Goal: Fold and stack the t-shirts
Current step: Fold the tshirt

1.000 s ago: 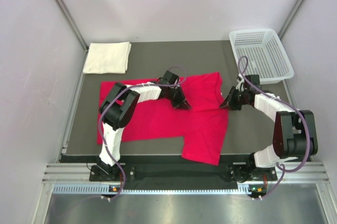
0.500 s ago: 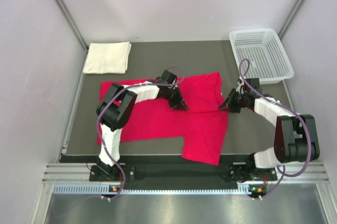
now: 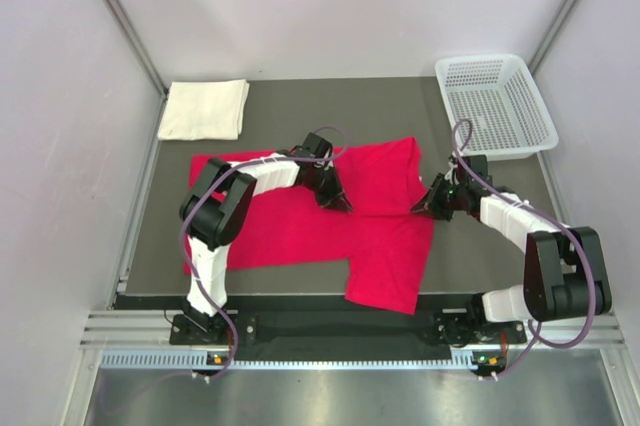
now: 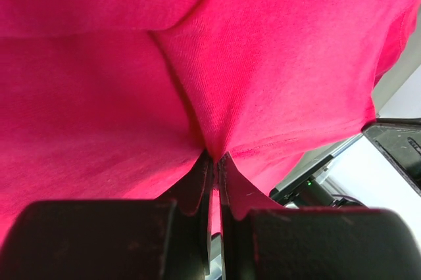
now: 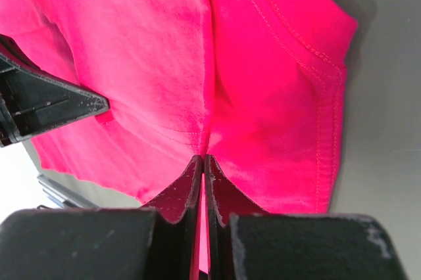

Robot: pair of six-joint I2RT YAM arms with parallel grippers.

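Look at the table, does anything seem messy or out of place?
Only the red t-shirt: it lies partly folded, pinched by both the left gripper and right gripper, with one part drooping over the near edge of the table. The cream t-shirt sits neatly folded in the far left corner.

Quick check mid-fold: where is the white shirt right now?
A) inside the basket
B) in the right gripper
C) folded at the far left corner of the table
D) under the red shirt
C: the white shirt lies folded at the far left corner of the table, apart from the red shirt and the basket.
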